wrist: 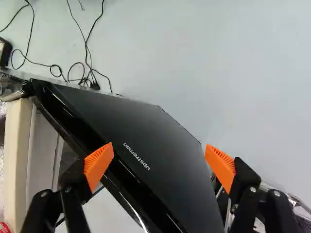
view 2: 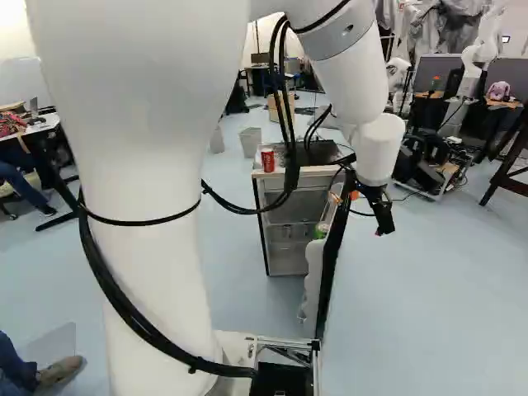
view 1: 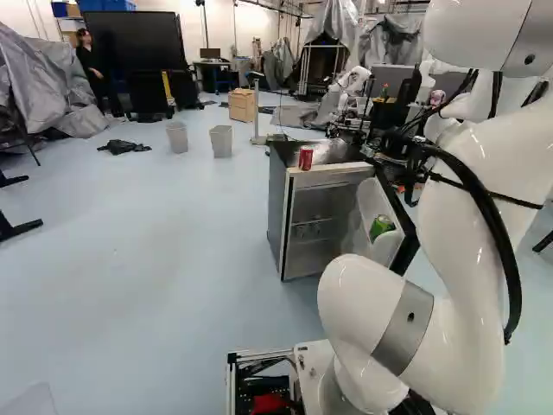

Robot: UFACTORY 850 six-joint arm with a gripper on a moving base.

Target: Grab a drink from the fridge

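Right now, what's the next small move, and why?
Probably start swinging the fridge door shut with the gripper: the door stands open, and the open gripper is already at it.

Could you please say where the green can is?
The green can sits in the white bin on the open fridge door, right of centre in the left base view.

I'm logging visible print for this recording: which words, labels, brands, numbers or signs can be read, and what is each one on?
"Upstreman": on the dark outer face of the open fridge door, in the wrist view.
Red drink can on the fridge: any print is too small to read.
Green can in the door's shelf: too small to read.
I can make out no other words, numbers or signs.
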